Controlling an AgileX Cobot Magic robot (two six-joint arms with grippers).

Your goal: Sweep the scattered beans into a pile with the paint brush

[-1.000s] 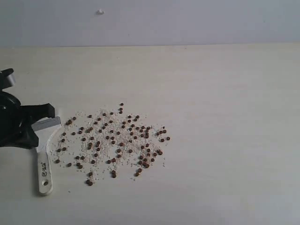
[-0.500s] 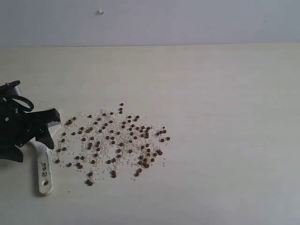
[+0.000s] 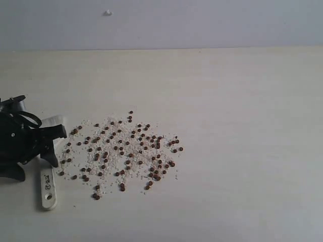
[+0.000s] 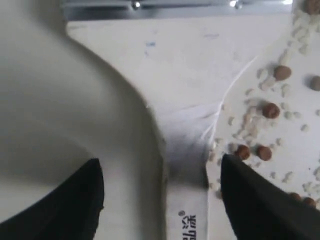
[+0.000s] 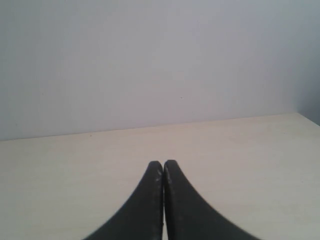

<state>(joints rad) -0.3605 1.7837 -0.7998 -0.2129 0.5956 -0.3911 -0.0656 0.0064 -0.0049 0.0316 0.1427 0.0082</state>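
The brush (image 4: 170, 90) lay on the counter (image 3: 242, 151) between my open left fingers (image 4: 80, 205)
I saw its handle in the gap, beans (image 3: 121, 146) scattered just beside, right fingers (image 5: 150, 205) pressed shut together.

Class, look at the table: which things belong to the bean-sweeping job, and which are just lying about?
For the job: the beans; the paint brush; the left gripper, open astride the brush handle.
Lying about: the pale crumbs among the beans; the white speck on the wall.
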